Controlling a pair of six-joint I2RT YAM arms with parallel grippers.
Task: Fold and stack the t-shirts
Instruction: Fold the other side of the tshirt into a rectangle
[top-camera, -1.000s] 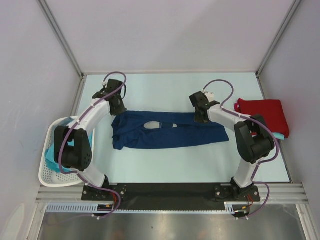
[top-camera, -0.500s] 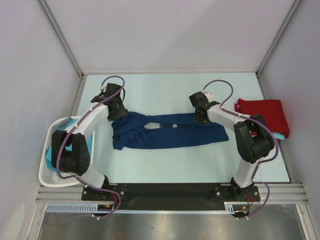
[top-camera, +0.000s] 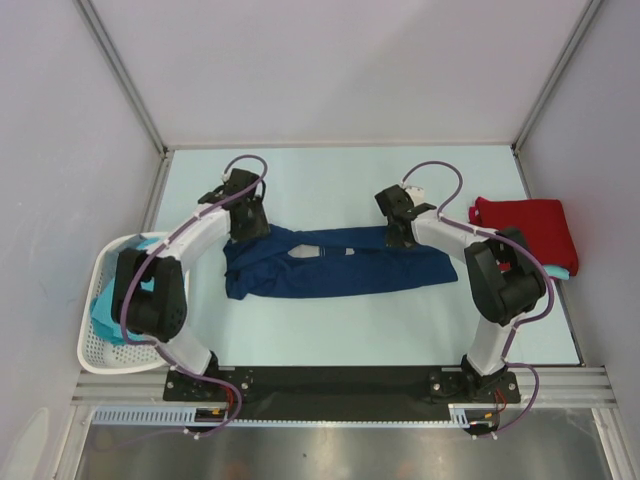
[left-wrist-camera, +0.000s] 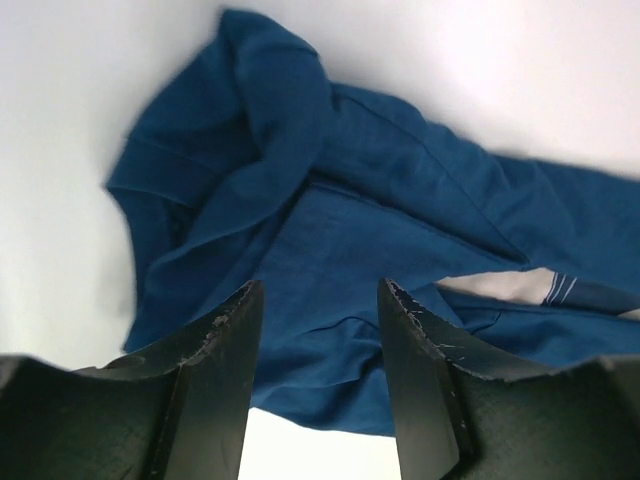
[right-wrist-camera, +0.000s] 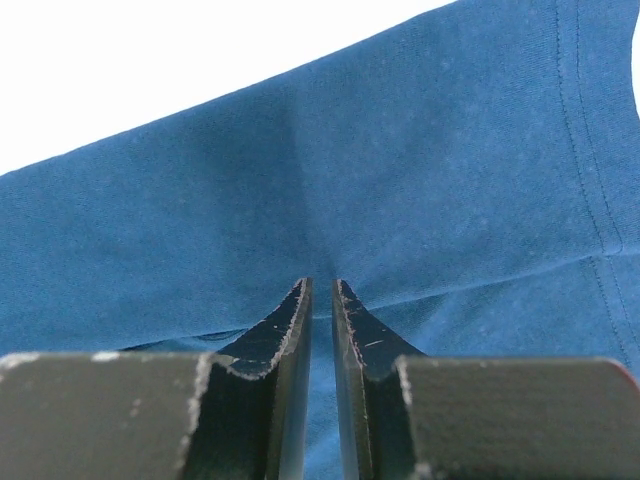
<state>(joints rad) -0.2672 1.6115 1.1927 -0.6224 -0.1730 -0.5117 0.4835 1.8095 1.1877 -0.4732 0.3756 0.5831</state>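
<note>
Showing, near to far (top view unless noted): arm bases bolted at near edge of table (top-camera: 330, 335). Near-left, at table's L edge: white perforated basket (top-camera: 92, 352) w/ a turquoise t-shirt (top-camera: 101, 318) bunched inside; L arm's lower links overlap basket's right rim.

Mid-table: navy t-shirt (top-camera: 335, 272), lying as a long band running L–R, left end crumpled, pale print (top-camera: 322, 250) partly showing through a gap in the folds near its far edge.

At far-left corner of navy shirt: left gripper (top-camera: 249, 228), pointing down. L wrist view shows its fingers (left-wrist-camera: 215, 350) spread apart w/ nothing between them; crumpled cloth lies below, contact cannot be told.

At far edge, right of centre: right gripper (top-camera: 400, 237). R wrist view shows its fingers (right-wrist-camera: 290, 320) drawn nearly together, holding nothing, navy cloth lying flat beneath the tips.

Right edge of table, apart from navy shirt: red t-shirt (top-camera: 525, 225), folded, lying on a second turquoise t-shirt (top-camera: 562, 270) of which only a strip shows at near-right. R arm's elbow overlaps red shirt's near-left corner.
</note>
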